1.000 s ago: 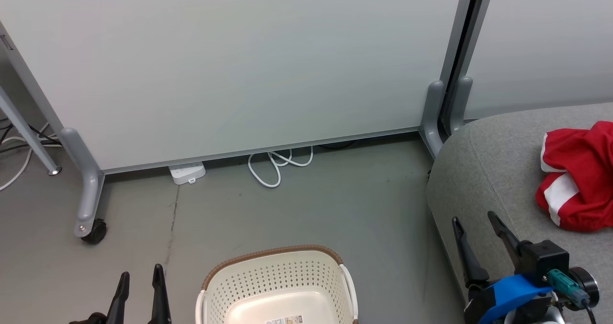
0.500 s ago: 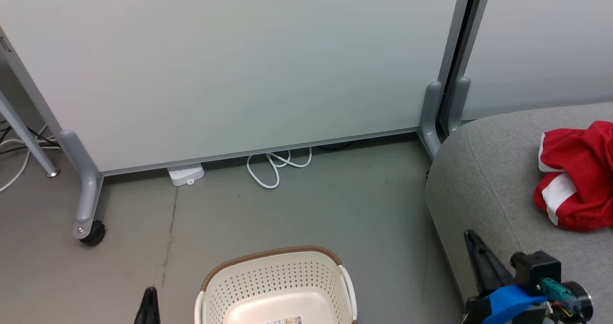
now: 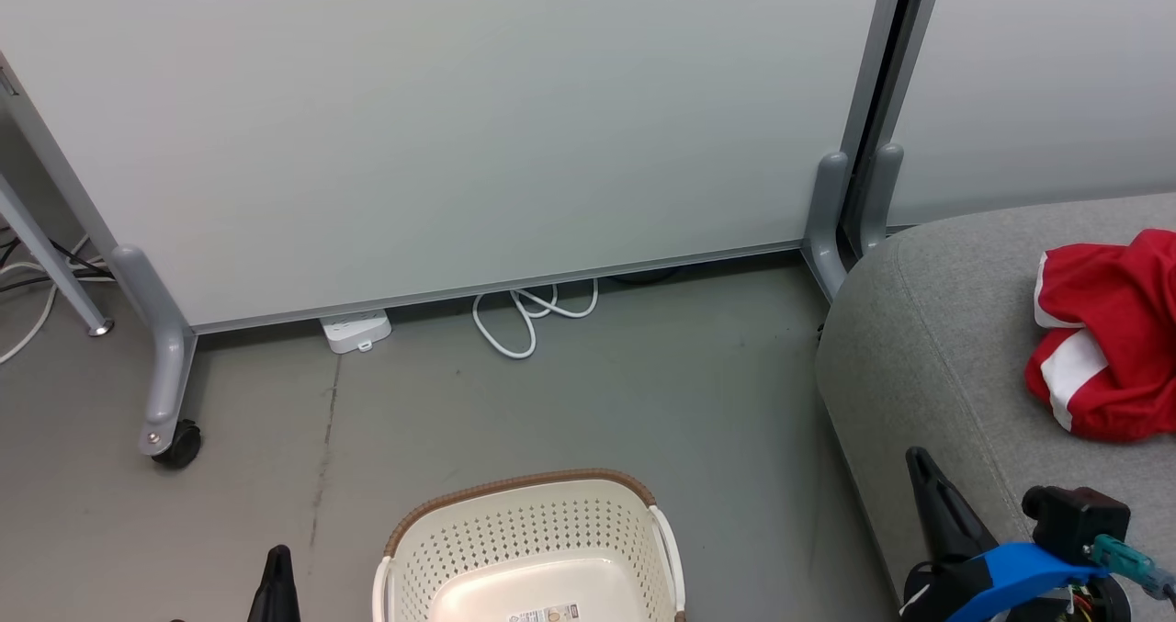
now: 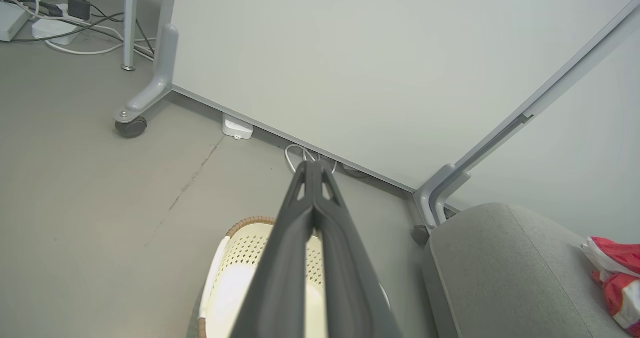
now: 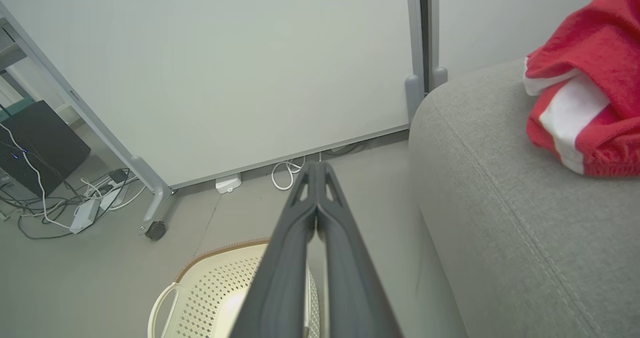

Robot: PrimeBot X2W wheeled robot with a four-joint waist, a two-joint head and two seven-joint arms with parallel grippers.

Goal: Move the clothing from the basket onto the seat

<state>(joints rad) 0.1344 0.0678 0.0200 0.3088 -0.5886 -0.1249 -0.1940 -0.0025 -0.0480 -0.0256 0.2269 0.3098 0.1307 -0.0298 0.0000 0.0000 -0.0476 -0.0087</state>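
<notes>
The red clothing [image 3: 1107, 337] with white stripes lies bunched on the grey seat [image 3: 928, 346] at the right; it also shows at clothing [image 5: 585, 83] and clothing [image 4: 617, 273]. The cream basket [image 3: 528, 548] with a brown rim stands on the floor at the bottom centre, with nothing but a label sticker inside. My left gripper [image 4: 313, 164] is shut with nothing in it, left of the basket [image 4: 240, 258]. My right gripper [image 5: 316, 166] is shut and holds nothing, between the basket [image 5: 210, 288] and the seat [image 5: 500, 188]. In the head view the left gripper [image 3: 276, 558] and right gripper [image 3: 919, 461] sit low.
A white partition panel on grey wheeled feet [image 3: 165, 392] stands behind the basket. A white power strip [image 3: 356, 331] and a looped cable [image 3: 528, 314] lie at its base. More cables [image 5: 65, 203] lie at the far left on the grey floor.
Both grippers have gone from open to shut with nothing in them, and both have dropped lower in the head view. The clothing, basket and seat stay in place.
</notes>
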